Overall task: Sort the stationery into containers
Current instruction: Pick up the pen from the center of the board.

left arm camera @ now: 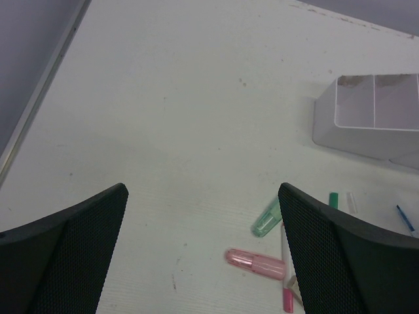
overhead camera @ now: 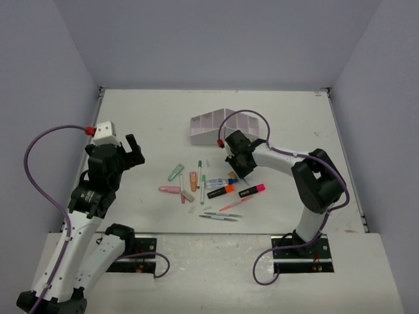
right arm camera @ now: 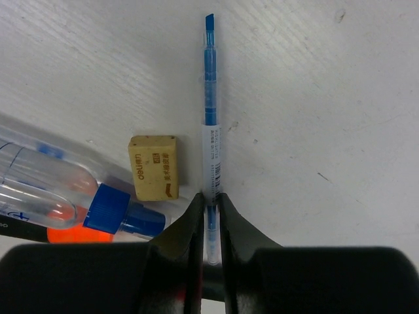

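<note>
The right gripper is pinching a thin blue pen between its two fingers, which are pressed together on the clear rear part of the barrel, and the blue tip is pointing away from the wrist camera. I cannot tell whether the pen is resting on the table or is lifted a little. Just beside the pen a small yellowish eraser is lying, and next to it a clear bottle with a blue cap is lying on its side. This is happening around the middle of the table, slightly toward the right edge. The left gripper is hanging above the table toward the left edge with its fingers spread wide and nothing between them. The other stationery is lying scattered in the middle of the table, closer to the near edge: a pink piece, a pale green piece, a peach piece, a black highlighter with an orange end, a black highlighter with a pink end and several thin pens. The white organiser box is standing toward the far edge, about halfway between the left and right edges, apart from the scattered items, and the compartments that are showing in the left wrist view are holding nothing
</note>
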You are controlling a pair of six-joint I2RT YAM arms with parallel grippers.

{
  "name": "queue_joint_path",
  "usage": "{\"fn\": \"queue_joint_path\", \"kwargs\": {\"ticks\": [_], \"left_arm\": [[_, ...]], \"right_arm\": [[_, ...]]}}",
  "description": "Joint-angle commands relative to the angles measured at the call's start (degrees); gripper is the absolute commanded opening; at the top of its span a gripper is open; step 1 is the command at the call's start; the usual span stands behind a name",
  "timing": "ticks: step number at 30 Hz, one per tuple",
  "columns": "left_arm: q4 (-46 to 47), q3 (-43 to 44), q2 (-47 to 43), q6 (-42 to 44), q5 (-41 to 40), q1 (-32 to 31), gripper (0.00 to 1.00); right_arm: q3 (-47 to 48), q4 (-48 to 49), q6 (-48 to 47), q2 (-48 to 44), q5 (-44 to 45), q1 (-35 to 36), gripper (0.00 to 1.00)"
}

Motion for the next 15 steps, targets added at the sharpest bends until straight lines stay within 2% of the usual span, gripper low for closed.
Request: {"fn": "queue_joint_path", "kwargs": {"ticks": [1,8,11,13,14,15], "left_arm": [[2.4,1.2,2.4,1.0,0.6,-0.2,1.00],[1.9,6.8,8.0,-4.6,6.2,-0.8,1.00],[4.7,7.2,13.0,-9.7,5.7,-4.1,1.00],[6.9,7.8,18.6,-12.6,0.8,-10.8,1.00],[7.3,8.3,21.1,-13.5,-5.2,-17.7,1.00],[7.5,10.3,26.0,-14.9,-8.6,-21.4,1.00]], "right_arm": [[0.6,0.7,3.0,-3.5,5.9,0.4,0.00],[0.1,0.4,6.1,-11.5,8.9,0.4,0.00],[-1.6,0.7,7.7,-20.3,9.9,0.4,0.00],[-3.0,1.0,9.3,-26.5,11.8,0.4,0.00],[-3.7,1.8,12.0,-28.8,13.3,0.3,0.00],[-5.6,2.4,13.8,-33.2,16.1,0.2,0.00]]}}
